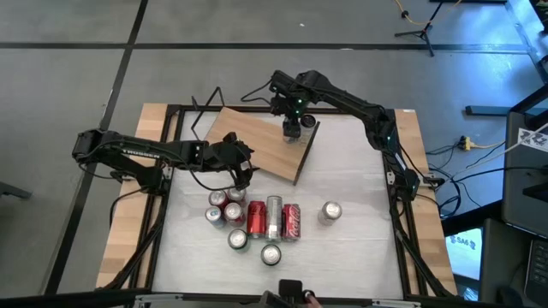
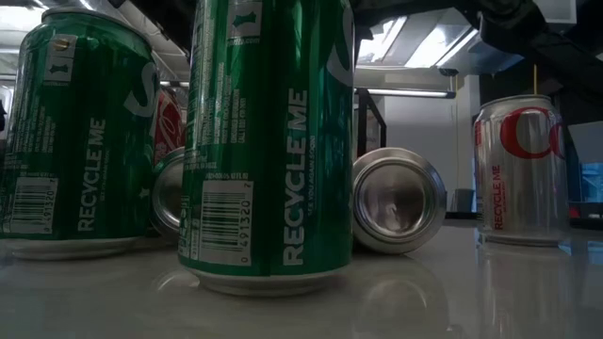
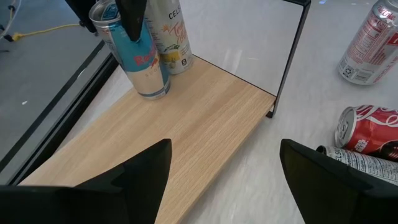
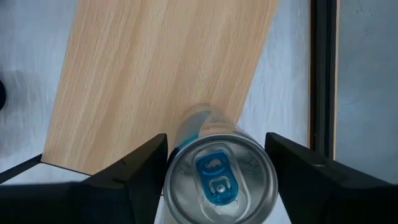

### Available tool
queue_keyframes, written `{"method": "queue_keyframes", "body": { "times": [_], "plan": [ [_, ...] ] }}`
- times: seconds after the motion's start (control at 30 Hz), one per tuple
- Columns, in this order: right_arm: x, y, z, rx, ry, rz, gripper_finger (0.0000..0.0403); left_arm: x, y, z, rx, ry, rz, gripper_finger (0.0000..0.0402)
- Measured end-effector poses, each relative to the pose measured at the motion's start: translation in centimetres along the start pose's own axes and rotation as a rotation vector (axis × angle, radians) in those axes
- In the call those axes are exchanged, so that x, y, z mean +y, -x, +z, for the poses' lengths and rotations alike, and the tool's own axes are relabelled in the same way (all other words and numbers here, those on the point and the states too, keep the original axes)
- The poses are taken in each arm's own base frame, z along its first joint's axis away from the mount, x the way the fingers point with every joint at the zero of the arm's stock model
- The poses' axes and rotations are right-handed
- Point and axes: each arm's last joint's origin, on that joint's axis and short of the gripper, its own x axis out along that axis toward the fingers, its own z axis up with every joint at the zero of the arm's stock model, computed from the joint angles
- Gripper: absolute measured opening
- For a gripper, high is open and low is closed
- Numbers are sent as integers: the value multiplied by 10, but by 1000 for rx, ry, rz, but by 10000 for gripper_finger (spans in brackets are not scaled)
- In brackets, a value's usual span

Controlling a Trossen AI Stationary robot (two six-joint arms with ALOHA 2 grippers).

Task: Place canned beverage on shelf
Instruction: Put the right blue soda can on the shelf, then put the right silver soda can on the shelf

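Observation:
The shelf (image 1: 257, 147), a light wooden board on black wire supports (image 3: 289, 56), lies slantwise at the table's far middle. A blue-and-silver can (image 3: 142, 59) stands upright on its far right corner, with a white can (image 3: 173, 37) beside it. My right gripper (image 1: 294, 127) points down around the blue can's upper part, and its top (image 4: 217, 177) shows in the lower middle of the right wrist view. My left gripper (image 3: 225, 144) hovers open and holds nothing by the shelf's near left end (image 1: 242, 175), above the cans on the table.
Several cans crowd the table's near middle: red ones (image 1: 257, 218) and a silver one (image 1: 274, 216) on their sides, others upright (image 1: 330, 211). Two green cans (image 2: 268, 141) and a silver one (image 2: 521, 169) stand close in the low view. Most of the shelf board (image 4: 155, 74) is bare.

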Motion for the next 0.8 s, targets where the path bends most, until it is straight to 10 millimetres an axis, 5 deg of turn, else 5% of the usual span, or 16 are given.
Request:
{"method": "queue_keyframes", "body": {
  "times": [0.43,0.8],
  "plan": [
    [0,-2,1,-6,10,2,347,0,0,0,0,0,0,288],
    [1,6,1,-25,24,1,358,0,0,0,-1,0,0,288]
  ]
}}
